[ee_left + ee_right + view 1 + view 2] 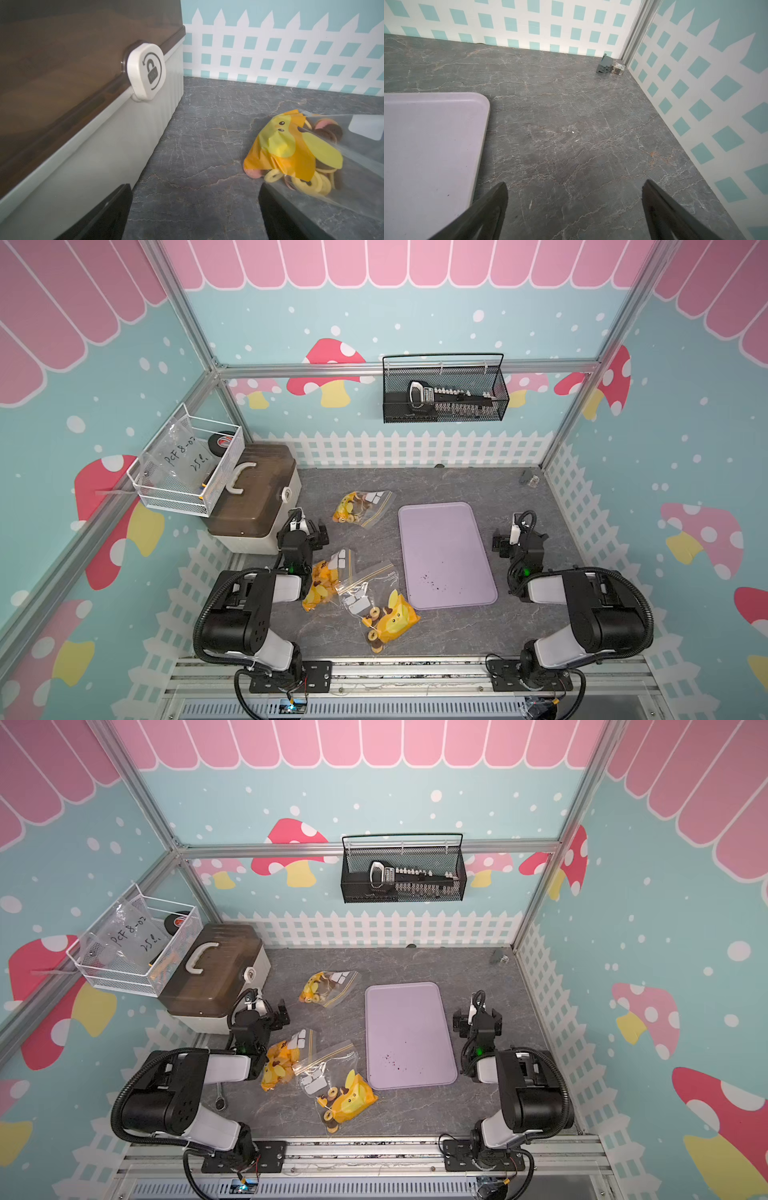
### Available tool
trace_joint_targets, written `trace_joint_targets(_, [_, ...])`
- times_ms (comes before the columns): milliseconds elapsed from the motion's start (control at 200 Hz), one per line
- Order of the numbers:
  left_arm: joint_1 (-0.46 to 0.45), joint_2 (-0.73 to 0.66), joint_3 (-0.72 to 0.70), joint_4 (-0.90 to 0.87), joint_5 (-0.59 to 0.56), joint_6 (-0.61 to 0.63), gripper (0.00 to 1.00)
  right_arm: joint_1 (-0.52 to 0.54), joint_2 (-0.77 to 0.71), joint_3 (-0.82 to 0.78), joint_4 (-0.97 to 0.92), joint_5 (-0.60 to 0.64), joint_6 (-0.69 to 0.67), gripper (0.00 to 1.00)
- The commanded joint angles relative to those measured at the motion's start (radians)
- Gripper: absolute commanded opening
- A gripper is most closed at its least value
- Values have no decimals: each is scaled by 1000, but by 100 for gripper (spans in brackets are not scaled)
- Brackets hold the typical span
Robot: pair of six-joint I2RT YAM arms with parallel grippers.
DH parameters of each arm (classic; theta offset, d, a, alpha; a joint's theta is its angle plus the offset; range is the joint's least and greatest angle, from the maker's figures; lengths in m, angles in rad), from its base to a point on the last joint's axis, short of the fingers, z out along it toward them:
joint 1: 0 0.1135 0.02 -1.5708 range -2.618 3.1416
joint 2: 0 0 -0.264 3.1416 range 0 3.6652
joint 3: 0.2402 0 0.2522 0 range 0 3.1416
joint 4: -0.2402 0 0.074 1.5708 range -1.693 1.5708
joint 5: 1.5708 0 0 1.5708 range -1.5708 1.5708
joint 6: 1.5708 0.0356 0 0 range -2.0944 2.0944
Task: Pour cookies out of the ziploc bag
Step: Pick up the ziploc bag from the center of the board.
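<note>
Left hand point(193, 187) and right hand point(574, 184) both spread, empty. Cookies point(371, 615) inside three ziploc bags point(380, 605) on table point(519, 506), beside lilac tray point(444, 531). Risk: the two near bags overlap and may lift together; cookies could miss tray.

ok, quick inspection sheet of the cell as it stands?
Surface: grey marbled tabletop, a few pale specks.
Job's things: far bag, middle bag, near bag lying flat, cookies inside; lilac tray holds only dark crumbs.
Clutter: storage box at left, small grey part in far right corner, wrench by left arm.
Grippers: left gripper, right gripper open, empty.
Cables: left hose, right hose ride on the arms.
Surroundings: black mesh basket on back wall, white wire basket on left wall.
</note>
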Motion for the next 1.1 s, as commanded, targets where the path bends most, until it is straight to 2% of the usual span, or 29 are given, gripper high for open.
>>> trace_joint_targets(0, [-2, -2, -5, 25, -8, 0, 99, 7, -6, -2, 29, 5, -2, 98])
trace_joint_targets(630, [-1, -2, -4, 24, -9, 0, 99, 7, -6, -2, 30, 5, -2, 99])
trace_joint_targets(716, [-1, -2, -5, 24, -8, 0, 99, 7, -4, 10, 11, -63, -27, 99])
trace_joint_targets(1096, [-1, -2, -4, 25, -4, 0, 99, 4, -6, 10, 8, -66, -24, 99])
